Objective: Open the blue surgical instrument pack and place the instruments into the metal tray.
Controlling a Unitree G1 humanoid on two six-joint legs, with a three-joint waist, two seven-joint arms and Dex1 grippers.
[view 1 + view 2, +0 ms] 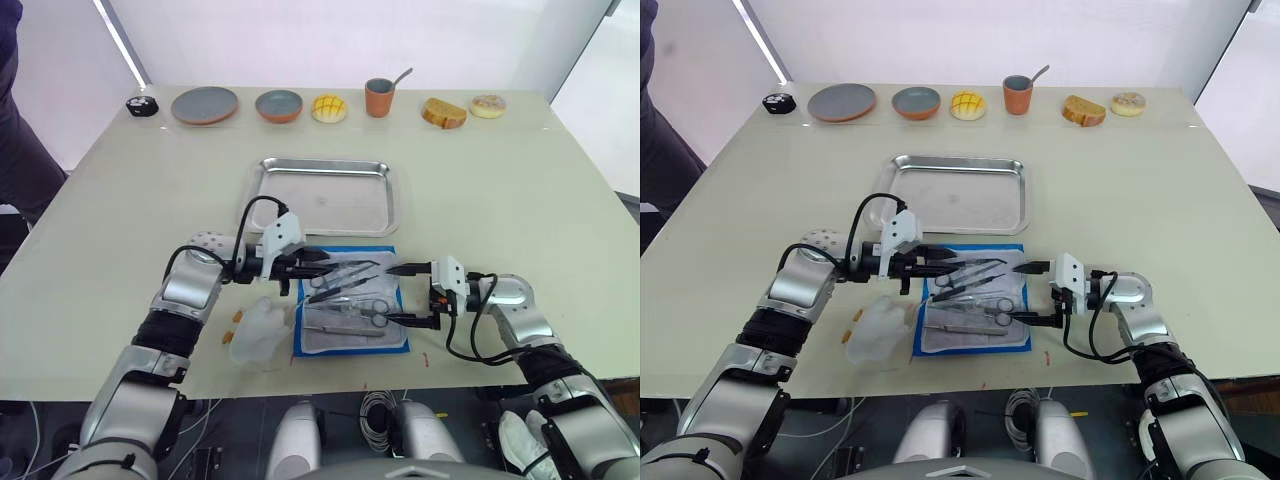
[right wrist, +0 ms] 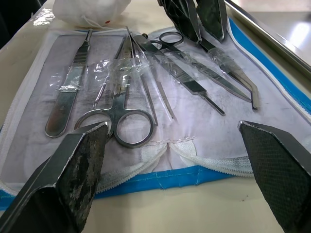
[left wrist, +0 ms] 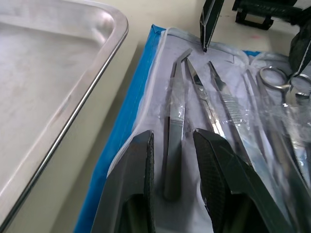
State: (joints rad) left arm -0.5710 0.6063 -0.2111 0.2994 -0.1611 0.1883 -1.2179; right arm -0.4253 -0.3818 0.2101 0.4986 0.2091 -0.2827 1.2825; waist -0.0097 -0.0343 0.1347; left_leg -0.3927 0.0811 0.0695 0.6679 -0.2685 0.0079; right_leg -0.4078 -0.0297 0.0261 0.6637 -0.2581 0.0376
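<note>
The left hand [image 3: 172, 160] reaches in low over the opened flat blue fabric instrument pack [image 1: 352, 312], forearm stretched across the bench from the robot's left. Its two black fingers [image 3: 133, 184] are spread a little, one on each side of the handle of a thin silver angled forceps [image 3: 175, 126] that lies on the pack's pale lining; whether the pads touch the handle cannot be told. The right hand [image 1: 412, 294] comes in from the opposite side, elbow bent, at the pack's right edge. Its fingers [image 2: 73, 170] are spread wide, apart from the steel, with silver ring-handled scissors [image 2: 127, 121] lying just ahead of them. Several more thin silver instruments [image 2: 194, 77] lie side by side on the lining, some under clear film. The pack lies open near the bench's front edge. The shallow rectangular shiny steel tray [image 1: 322, 196] sits just behind it, toward the bench's middle. A soft white bundle lies beside the pack's left edge.
</note>
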